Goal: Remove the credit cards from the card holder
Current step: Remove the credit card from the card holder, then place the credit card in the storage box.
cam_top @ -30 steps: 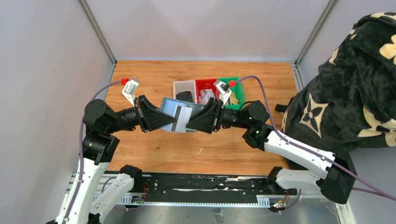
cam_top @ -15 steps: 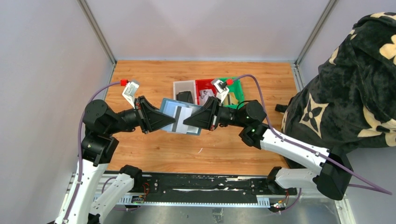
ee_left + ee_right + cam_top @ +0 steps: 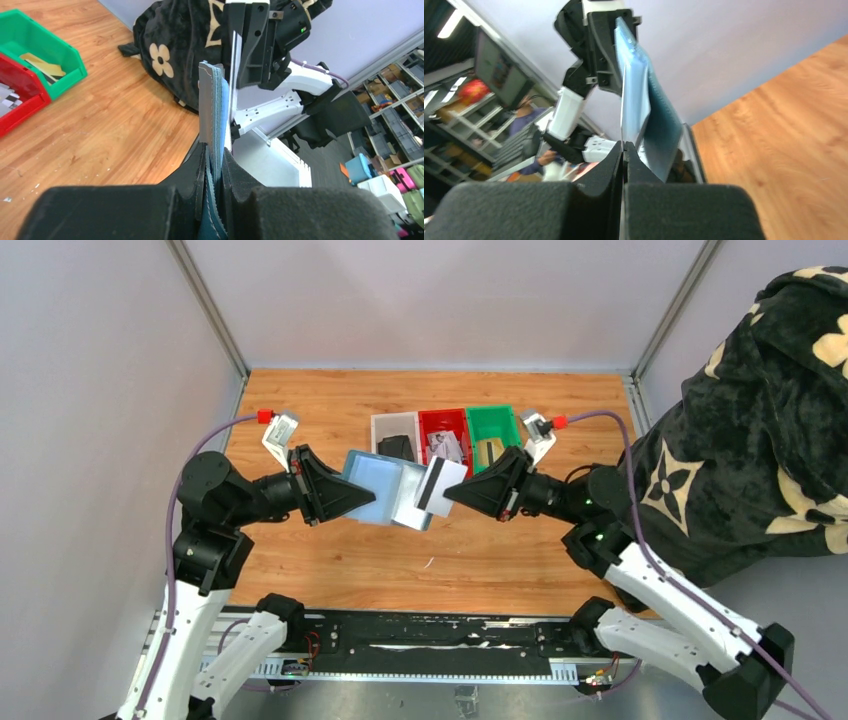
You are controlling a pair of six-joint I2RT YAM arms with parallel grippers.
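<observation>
- Teal-blue, leather-like bifold card holder [image 3: 378,483], top external view: held in the air above the brown wooden bench [image 3: 330,570], spread open with its pale blue inner face upward, between the two arms.
- Same view: the left claw [image 3: 370,502] is clamped on the card holder's left edge. The right claw [image 3: 450,494] is pinched tight on a whitish plastic credit card [image 3: 443,480] with a black stripe, which overlaps the holder's right edge.
- Same view: behind the arms a white bin [image 3: 393,430], a red bin [image 3: 443,428] and a green bin [image 3: 493,430] stand in a row on the bench. A black plush bag with cream flowers [image 3: 740,440] lies at the right.
- Left wrist view: the left claw [image 3: 214,167] closes on the card holder [image 3: 212,110], seen edge-on and upright. The credit card [image 3: 233,60] stands just beside it, gripped by the right claw [image 3: 243,70].
- Right wrist view: the right claw [image 3: 624,150] meets on the thin edge of the credit card [image 3: 623,110], which runs close along the pale inner face of the card holder [image 3: 636,95]. The left claw [image 3: 599,40] grips the holder's far end. Whether the card's far end sits in a slot cannot be told.
</observation>
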